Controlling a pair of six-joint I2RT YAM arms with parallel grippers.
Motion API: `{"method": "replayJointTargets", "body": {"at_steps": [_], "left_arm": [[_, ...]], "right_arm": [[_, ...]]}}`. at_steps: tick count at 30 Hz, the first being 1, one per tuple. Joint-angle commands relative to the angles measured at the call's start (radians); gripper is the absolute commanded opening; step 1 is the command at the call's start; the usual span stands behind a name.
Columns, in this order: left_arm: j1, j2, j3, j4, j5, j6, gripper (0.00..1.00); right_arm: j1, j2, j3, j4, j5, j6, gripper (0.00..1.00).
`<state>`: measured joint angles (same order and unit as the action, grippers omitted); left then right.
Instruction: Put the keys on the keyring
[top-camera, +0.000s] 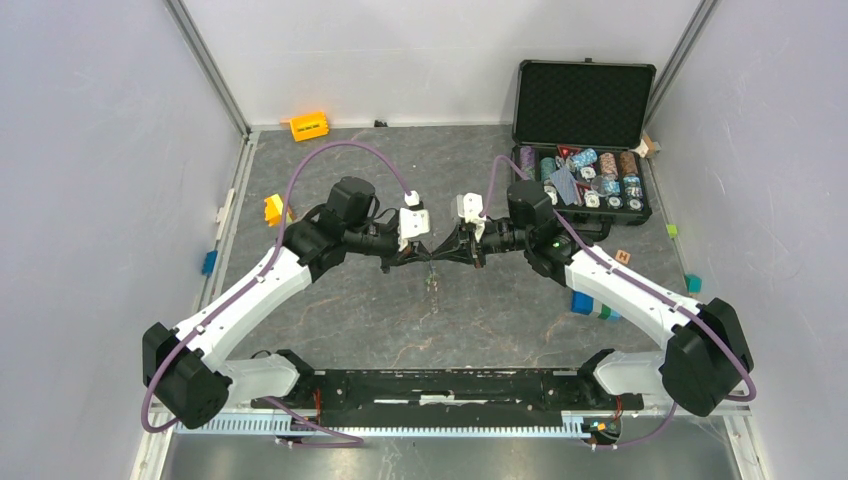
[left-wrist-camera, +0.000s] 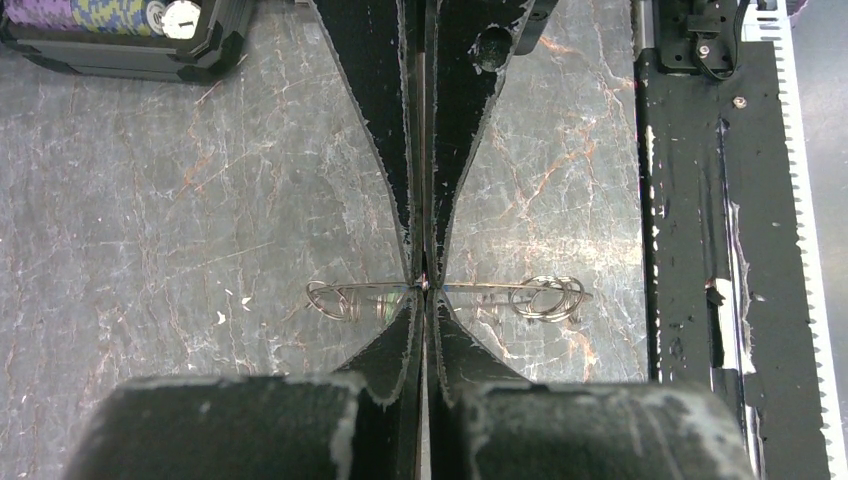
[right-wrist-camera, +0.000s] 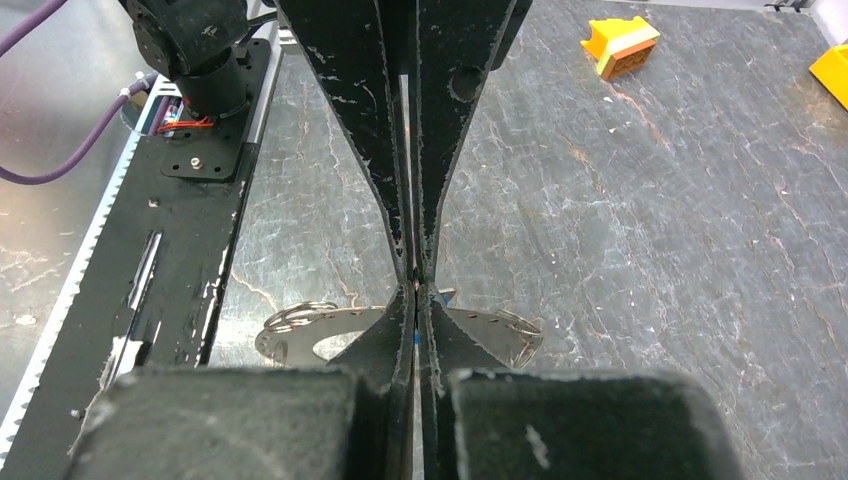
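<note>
At frame centre my left gripper (left-wrist-camera: 428, 285) pinches the keyring (right-wrist-camera: 490, 330) edge-on; my right gripper (right-wrist-camera: 415, 285) is closed at its rim, gripping what I cannot tell.

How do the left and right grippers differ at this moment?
The left gripper reaches in from the left, the right gripper from the right. The left gripper pinches a thin looped wire; the right gripper is closed at the flat rim of the keyring, gripping what I cannot tell. Both are shut, tips almost meeting.

Left gripper (left-wrist-camera: 427, 298) and right gripper (left-wrist-camera: 426, 270) meet tip to tip.
Both are shut tight at the thin keyring (left-wrist-camera: 545, 297).
</note>
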<state>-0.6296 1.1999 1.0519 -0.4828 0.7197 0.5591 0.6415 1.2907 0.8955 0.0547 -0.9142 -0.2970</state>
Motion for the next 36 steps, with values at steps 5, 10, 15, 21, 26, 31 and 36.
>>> {"method": "replayJointTargets", "body": {"at_steps": [5,10,15,21,26,31,36], "left_arm": [[-0.006,-0.009,0.05,0.028,0.02,-0.001,0.12],[0.015,-0.039,0.032,0.024,0.026,0.025,0.53],[0.036,-0.072,-0.026,0.061,0.047,0.069,0.64],[0.036,-0.066,-0.091,0.131,0.092,0.138,0.55],[0.036,-0.039,-0.101,0.183,0.098,0.14,0.45],[0.036,-0.025,-0.096,0.226,0.11,0.106,0.38],[0.035,-0.023,-0.104,0.23,0.123,0.109,0.18]], "right_arm": [[0.007,-0.007,0.05,-0.009,0.035,-0.026,0.0],[-0.002,-0.022,0.058,0.008,0.009,0.007,0.0],[-0.024,-0.028,0.061,0.065,-0.049,0.086,0.0],[-0.051,-0.025,0.039,0.178,-0.093,0.198,0.0],[-0.062,-0.02,0.034,0.212,-0.104,0.235,0.0],[-0.063,-0.014,0.022,0.229,-0.109,0.245,0.0],[-0.067,-0.014,0.014,0.248,-0.11,0.261,0.0]]}}
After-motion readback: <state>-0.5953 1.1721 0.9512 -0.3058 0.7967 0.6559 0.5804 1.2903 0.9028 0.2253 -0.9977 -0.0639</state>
